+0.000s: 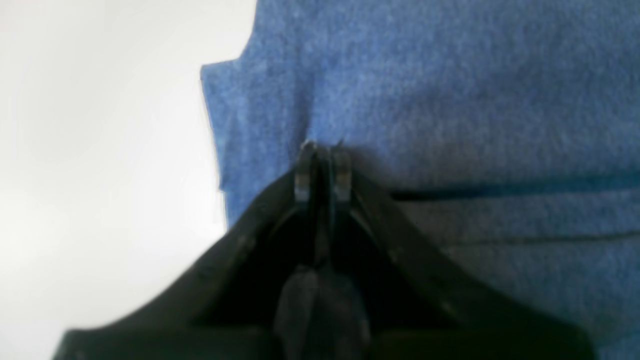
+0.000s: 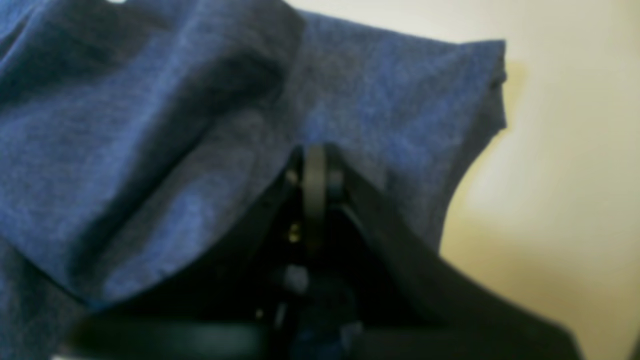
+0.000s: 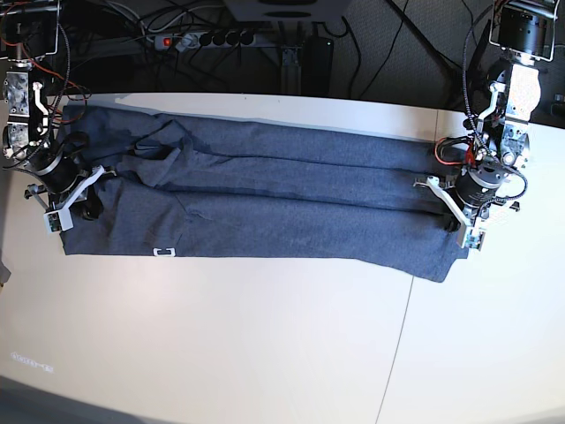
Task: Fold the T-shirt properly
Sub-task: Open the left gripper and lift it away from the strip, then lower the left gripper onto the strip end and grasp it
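The T-shirt is spread as a long band across the far half of the white counter, its long axis running left to right. It has been doubled lengthwise, with creases running along that axis. The band reaches from one arm to the other, so each end is met by one claw and neither arm is clearly nearer to the cloth as a whole.

The left claw, at the right end in the base view, is seen pressed nearly shut, and a pinch of blue fabric appears to be held at its tips, just inside the cloth's edge. The right claw, at the left end in the base view, is fully closed, and fabric lies right beneath its fingers, so a grip on the shirt is judged likely.

From both claws the bulk of the shirt lies inward, toward the middle of the counter. The coming move is judged to turn on this: either end would have to be carried along the long axis toward the other.
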Controlling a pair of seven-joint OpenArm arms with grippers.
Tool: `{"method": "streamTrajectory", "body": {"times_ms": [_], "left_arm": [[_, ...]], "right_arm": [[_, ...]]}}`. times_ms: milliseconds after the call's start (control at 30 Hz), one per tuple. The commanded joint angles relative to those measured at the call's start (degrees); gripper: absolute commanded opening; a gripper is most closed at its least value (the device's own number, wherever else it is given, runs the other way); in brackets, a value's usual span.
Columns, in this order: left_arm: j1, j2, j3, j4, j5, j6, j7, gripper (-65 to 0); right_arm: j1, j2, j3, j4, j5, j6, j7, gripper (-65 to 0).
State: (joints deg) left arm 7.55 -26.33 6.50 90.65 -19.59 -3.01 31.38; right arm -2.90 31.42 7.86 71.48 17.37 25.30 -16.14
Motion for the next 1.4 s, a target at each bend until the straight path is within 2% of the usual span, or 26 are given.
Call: {"method": "streamTrajectory", "body": {"times_ms": [0, 100, 267, 400, 500, 600, 700, 867, 900, 967, 1000, 1200, 1233, 1300, 1367], "left_arm": [[-1.05, -0.83, -1.95, 2.54, 0.13, 1.07, -1.57, -60.4], [-1.03, -0.85, -7.39, 5.20, -0.35, 1.07, -1.42, -60.2], [-0.85, -1.46, -17.29, 5.35, -7.50, 1.03, 0.57, -59.9], [-0.83, -2.60, -24.17, 5.22, -12.22, 0.85, 1.51, -57.7], [-0.66, -3.87, -27.41, 4.59, -12.81, 0.85, 1.90, -54.0], [-0.72, -5.16, -27.74, 2.19, -8.90, 0.87, 1.79, -52.8], [-0.70, -5.09, -27.74, 0.79, -2.21, 0.90, 1.40, -52.8], [-0.70, -4.96, -27.74, 0.74, 5.44, 0.96, 1.42, -52.8], [-0.70, -4.92, -27.74, 0.74, 6.99, 2.10, 1.42, -52.8], [-0.70, -4.74, -27.74, 0.76, 9.01, 6.73, 2.05, -52.8], [-0.70, -4.79, -27.74, 0.74, 9.46, 7.04, 2.38, -52.8], [-0.55, -3.37, -27.74, 0.35, 9.22, -1.60, 3.39, -52.4], [-0.55, -3.06, -27.74, -0.20, 7.80, -3.52, 3.67, -50.1], [-0.59, -3.04, -27.74, -2.51, 3.28, -7.89, 4.00, -36.2], [-0.57, -3.04, -27.74, -5.49, -0.42, -9.94, 2.51, -23.6]], "right_arm": [[0.50, 1.11, 0.50, 0.35, 0.04, 3.45, -0.17, -65.0], [0.50, 1.11, 0.50, 0.35, 0.02, 3.45, -0.17, -65.0], [0.52, 1.11, 0.50, 0.35, 0.02, 3.45, -0.17, -65.0], [0.50, 1.11, 0.50, 0.35, 0.02, 3.45, -0.15, -65.0], [0.50, 1.11, 0.50, 0.35, 0.04, 3.43, -0.15, -65.0], [0.50, 1.11, 0.50, 0.35, 0.04, 3.43, -0.15, -65.0], [0.52, 1.11, 0.50, 0.35, 0.07, 3.43, -0.15, -65.0], [0.50, 1.11, 0.50, 0.35, 0.11, 3.43, -0.15, -65.0], [0.50, 1.09, 0.50, 0.35, 0.11, 3.43, -0.15, -65.0], [0.52, 1.09, 0.50, 0.35, 0.26, 3.43, -0.15, -65.0], [0.52, 1.09, 0.50, 0.35, 0.37, 3.43, -0.13, -65.0], [0.50, 1.09, 0.50, 0.35, 0.68, 3.45, -0.15, -65.0], [0.50, 1.09, 0.50, 0.35, 0.68, 3.45, -0.15, -65.0], [0.50, 1.09, 0.50, 0.35, 0.68, 3.45, -0.15, -65.0], [0.50, 1.11, 0.50, 0.35, 0.66, 3.45, -0.17, -65.0]]}}
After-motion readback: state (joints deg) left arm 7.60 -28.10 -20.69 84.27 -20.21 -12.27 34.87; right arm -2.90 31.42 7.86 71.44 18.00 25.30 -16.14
